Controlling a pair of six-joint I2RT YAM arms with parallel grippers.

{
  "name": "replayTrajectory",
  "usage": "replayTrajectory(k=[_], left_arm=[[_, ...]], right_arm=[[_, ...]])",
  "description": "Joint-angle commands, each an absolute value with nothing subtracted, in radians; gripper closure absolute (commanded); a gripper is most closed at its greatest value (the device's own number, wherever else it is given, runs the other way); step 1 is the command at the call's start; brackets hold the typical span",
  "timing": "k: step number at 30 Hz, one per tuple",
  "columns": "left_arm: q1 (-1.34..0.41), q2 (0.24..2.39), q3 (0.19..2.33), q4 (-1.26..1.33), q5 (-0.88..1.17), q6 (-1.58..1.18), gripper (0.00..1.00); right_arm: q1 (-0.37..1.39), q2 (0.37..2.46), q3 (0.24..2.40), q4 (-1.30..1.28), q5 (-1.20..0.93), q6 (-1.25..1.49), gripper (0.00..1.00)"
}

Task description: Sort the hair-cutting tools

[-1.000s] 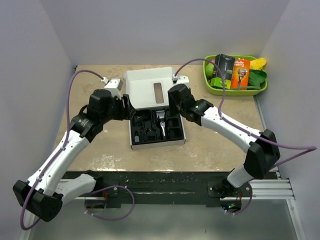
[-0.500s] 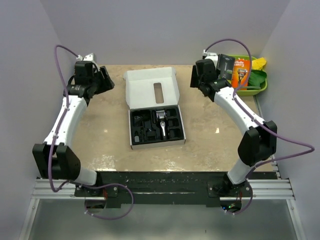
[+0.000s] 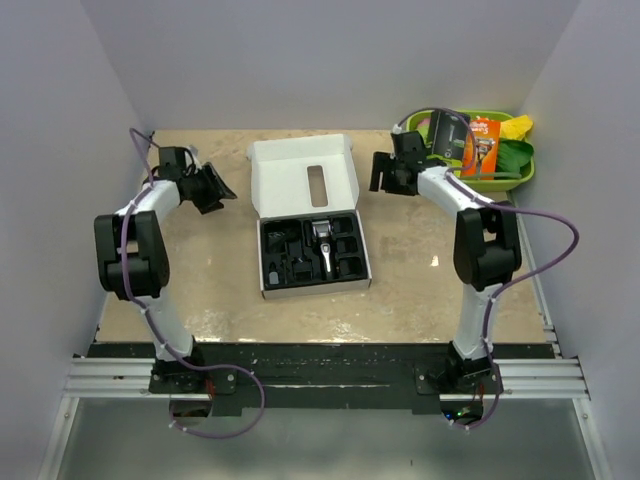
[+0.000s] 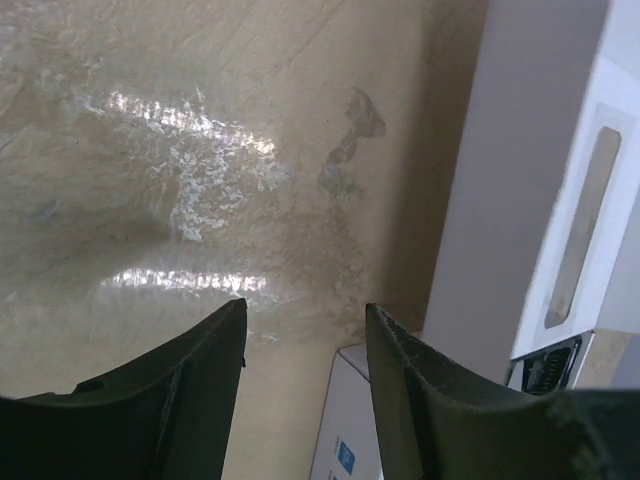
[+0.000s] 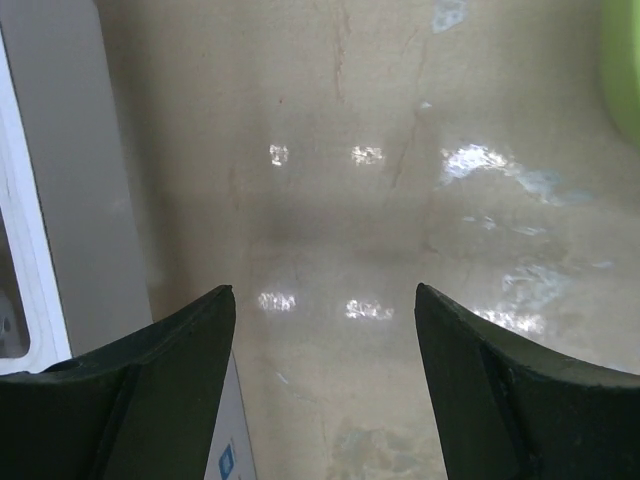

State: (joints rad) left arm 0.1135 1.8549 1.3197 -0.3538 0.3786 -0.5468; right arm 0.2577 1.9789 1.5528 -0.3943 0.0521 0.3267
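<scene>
Status: both arms sit clear of the white box point(image 3: 264, 288), with nothing in hand. The left gripper point(image 3: 212, 188) is off the left side of the box lid point(image 3: 290, 175). Its fingers point(image 4: 190, 400) are spread, with only bare table point(image 4: 150, 150) between them. The right gripper point(image 3: 385, 175) is off the right side of the lid, between the box and the green tray point(image 3: 525, 178). Its fingers point(image 5: 160, 380) are also spread wide and hold nothing.

The hair clipper point(image 3: 323, 245) lies lengthwise in the middle slot of the black insert point(image 3: 350, 268) in the box base. The comb attachments point(image 3: 285, 250) show as dark shapes in the pockets either side of it. I can't separate individual pieces, cord or small bits from overhead, since it's all black on black. I see no loose parts on the table around the box. The packaged razors point(image 3: 482, 145) are in the tray, right of the box, and aren't mine to touch.

My read is that placement looks done or close to it, and I'm bringing both grippers down beside the open lid to close it. Before calling it, I'd want one wrist camera over the insert to confirm each pocket is filled and seated. If something is proud or missing, that calls for a narrow pinch straight down into the pocket, as the insert walls leave little room for wide fingers. The upright lid is the collision risk on any approach from behind the box.
</scene>
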Motion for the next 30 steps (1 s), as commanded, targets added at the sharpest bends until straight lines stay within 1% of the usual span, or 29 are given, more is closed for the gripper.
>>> replayTrajectory(k=[1, 4, 5, 6, 7, 8, 9, 10, 12, 13, 14, 15, 17, 19, 20, 23, 25, 26, 27, 30], left_arm=[[0.127, 1.942, 1.344, -0.247, 0.514, -0.578, 0.45], [0.127, 2.008, 1.367, -0.222, 0.535, -0.591, 0.45], [0.127, 2.041, 1.387, -0.222, 0.541, -0.592, 0.46], [0.127, 2.055, 1.396, -0.221, 0.541, -0.592, 0.47], [0.127, 2.069, 1.405, -0.218, 0.541, -0.591, 0.48], [0.126, 2.094, 1.416, -0.216, 0.546, -0.591, 0.53], [0.127, 2.108, 1.423, -0.207, 0.552, -0.591, 0.56], [0.126, 2.12, 1.428, -0.203, 0.561, -0.594, 0.59], [0.126, 2.153, 1.437, -0.183, 0.589, -0.601, 0.67], [0.124, 2.163, 1.437, -0.176, 0.595, -0.61, 0.7], [0.124, 2.184, 1.442, -0.166, 0.613, -0.615, 0.75], [0.121, 2.197, 1.446, -0.154, 0.623, -0.618, 0.78], [0.114, 2.232, 1.466, -0.146, 0.652, -0.629, 0.86], [0.106, 2.259, 1.488, -0.143, 0.673, -0.635, 0.9], [0.098, 2.281, 1.502, -0.138, 0.696, -0.641, 0.94], [0.089, 2.315, 1.509, -0.054, 0.761, -0.681, 0.99], [0.087, 2.321, 1.502, -0.017, 0.807, -0.718, 1.0], [0.083, 2.335, 1.502, 0.05, 0.821, -0.73, 1.0], [0.081, 2.341, 1.503, 0.073, 0.837, -0.759, 1.0], [0.071, 2.362, 1.497, 0.176, 0.896, -0.825, 1.0]], right_arm=[[0.242, 2.041, 1.626, -0.298, -0.093, 0.344, 0.25], [0.241, 2.091, 1.64, -0.262, -0.124, 0.345, 0.27], [0.242, 2.101, 1.646, -0.255, -0.132, 0.345, 0.29], [0.242, 2.115, 1.652, -0.25, -0.14, 0.345, 0.32], [0.241, 2.128, 1.67, -0.245, -0.158, 0.347, 0.37], [0.241, 2.152, 1.678, -0.244, -0.167, 0.347, 0.41], [0.242, 2.161, 1.686, -0.242, -0.178, 0.347, 0.47], [0.241, 2.17, 1.698, -0.233, -0.187, 0.348, 0.62], [0.242, 2.198, 1.706, -0.226, -0.206, 0.354, 0.79], [0.241, 2.207, 1.716, -0.224, -0.207, 0.356, 0.9], [0.242, 2.217, 1.72, -0.222, -0.216, 0.356, 0.94], [0.239, 2.235, 1.724, -0.221, -0.221, 0.357, 0.99], [0.238, 2.252, 1.736, -0.213, -0.241, 0.359, 1.0], [0.233, 2.272, 1.732, -0.184, -0.284, 0.368, 1.0], [0.233, 2.276, 1.724, -0.164, -0.3, 0.38, 1.0], [0.218, 2.292, 1.698, -0.082, -0.411, 0.406, 1.0], [0.21, 2.302, 1.678, -0.011, -0.497, 0.42, 1.0], [0.203, 2.307, 1.672, 0.023, -0.533, 0.437, 1.0], [0.199, 2.316, 1.672, 0.059, -0.601, 0.448, 1.0], [0.186, 2.359, 1.687, 0.138, -0.708, 0.498, 1.0]])
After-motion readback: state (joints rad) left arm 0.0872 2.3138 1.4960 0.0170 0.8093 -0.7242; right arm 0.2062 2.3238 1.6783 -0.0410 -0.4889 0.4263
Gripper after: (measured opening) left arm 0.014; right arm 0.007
